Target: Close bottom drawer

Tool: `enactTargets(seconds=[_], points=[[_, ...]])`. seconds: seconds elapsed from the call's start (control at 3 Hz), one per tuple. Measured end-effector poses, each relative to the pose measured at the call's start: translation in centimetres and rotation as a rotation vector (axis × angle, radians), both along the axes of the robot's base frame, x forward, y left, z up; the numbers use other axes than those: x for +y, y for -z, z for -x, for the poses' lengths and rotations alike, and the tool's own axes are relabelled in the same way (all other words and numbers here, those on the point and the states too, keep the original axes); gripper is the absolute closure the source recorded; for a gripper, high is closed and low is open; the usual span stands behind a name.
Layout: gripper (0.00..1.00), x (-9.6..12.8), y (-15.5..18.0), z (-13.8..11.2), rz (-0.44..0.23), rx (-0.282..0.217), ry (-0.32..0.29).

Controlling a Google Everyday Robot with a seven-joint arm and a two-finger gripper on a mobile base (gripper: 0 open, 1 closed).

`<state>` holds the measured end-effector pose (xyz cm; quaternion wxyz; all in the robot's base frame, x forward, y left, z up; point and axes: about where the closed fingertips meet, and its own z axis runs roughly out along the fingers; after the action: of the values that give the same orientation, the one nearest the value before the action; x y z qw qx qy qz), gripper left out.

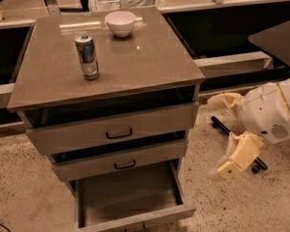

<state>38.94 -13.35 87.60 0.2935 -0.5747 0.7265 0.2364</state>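
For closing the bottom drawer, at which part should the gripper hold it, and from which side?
Take the bottom drawer by the top edge of its front panel, coming from the front: it is pulled far out, that edge lies exposed, and its handle is barely visible. The gripper hangs open to the right of the cabinet.

We see our gripper (216,135) at the right side of the view, its 2 blocky cream-yellow fingers (241,153) standing wide apart. Behind them sits a rounded white wrist housing (261,112) with a small patch of perforated holes, 1 dark dot beside it and a grey seam.
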Motion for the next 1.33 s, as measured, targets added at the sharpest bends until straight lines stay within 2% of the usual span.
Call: enactTargets(seconds=[0.33, 0.67, 1.0, 1.33], points=[[0.0, 3.6, 6.1, 0.6, -0.339, 0.03, -0.045], [0.0, 9.0, 11.5, 1.8, -0.616, 0.053, -0.012], [0.0, 15.8, 13.9, 2.8, -0.807, 0.047, -0.078], [0.0, 16.6, 15.3, 2.9, -0.882, 0.018, -0.097]])
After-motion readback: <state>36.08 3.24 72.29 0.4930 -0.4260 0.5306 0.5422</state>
